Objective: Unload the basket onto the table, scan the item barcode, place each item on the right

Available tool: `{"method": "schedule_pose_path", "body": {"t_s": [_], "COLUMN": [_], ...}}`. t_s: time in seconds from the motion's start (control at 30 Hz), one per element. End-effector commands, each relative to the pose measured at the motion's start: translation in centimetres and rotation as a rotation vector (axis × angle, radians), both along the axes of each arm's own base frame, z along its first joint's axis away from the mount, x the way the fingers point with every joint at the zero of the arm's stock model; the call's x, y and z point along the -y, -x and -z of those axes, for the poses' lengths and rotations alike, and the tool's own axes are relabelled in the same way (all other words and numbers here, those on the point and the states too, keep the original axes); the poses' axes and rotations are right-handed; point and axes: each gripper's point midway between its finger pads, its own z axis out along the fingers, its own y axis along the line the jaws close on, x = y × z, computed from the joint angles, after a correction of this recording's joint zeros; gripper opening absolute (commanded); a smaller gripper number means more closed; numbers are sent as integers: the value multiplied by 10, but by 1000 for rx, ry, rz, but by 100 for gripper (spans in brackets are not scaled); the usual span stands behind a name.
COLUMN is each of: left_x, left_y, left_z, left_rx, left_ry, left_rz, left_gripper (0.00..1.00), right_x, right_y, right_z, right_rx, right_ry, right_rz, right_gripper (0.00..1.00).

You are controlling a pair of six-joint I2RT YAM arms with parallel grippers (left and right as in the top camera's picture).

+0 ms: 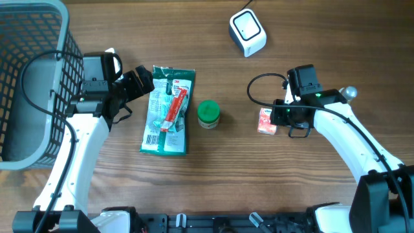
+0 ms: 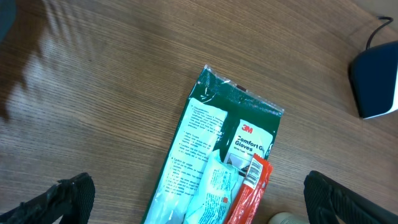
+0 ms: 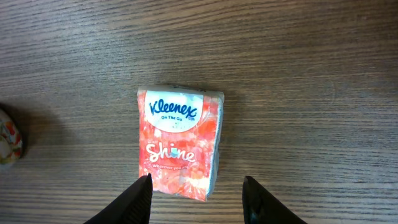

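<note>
Small orange-pink soft plastic tissue pack (image 3: 179, 146) lies flat on wooden tabletop (image 3: 311, 74), right of green round jar (image 1: 208, 114). Right tool (image 3: 198, 186) hovers above it, released. Probably light, squashy; pinch long sides gently.

The desk (image 1: 213, 181) is brown wood grain, matt, with fine streaks. The tissue pack (image 3: 180, 142) is wrapped in thin glossy plastic film, slightly wrinkled at the edges. The gloves packet (image 2: 205, 143) is crinkled shiny film too. The basket (image 1: 26, 58) is grey plastic mesh; the scanner (image 1: 248, 32) is smooth white plastic.
</note>
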Motion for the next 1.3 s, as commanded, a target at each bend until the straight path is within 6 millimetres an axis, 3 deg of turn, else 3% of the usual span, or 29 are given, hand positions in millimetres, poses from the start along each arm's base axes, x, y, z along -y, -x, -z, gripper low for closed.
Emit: {"method": "schedule_pose_path", "body": {"t_s": [0.0, 0.73, 1.0, 1.27], "left_x": [0, 0, 0, 0], "left_y": [-4, -4, -4, -4], "left_z": [-12, -12, -12, -12], "left_rx": [32, 33, 33, 33], "left_ry": [5, 5, 5, 5], "left_rz": [7, 7, 7, 7], "left_gripper": [100, 100, 100, 100], "right_x": [4, 4, 3, 3], "right_y": [3, 3, 6, 5], "right_z": [8, 8, 22, 22], "right_rx": [-20, -19, -10, -4], "right_ry": [23, 21, 10, 6], "right_rz": [-7, 0, 18, 16], "right_gripper": [47, 51, 52, 52]}}
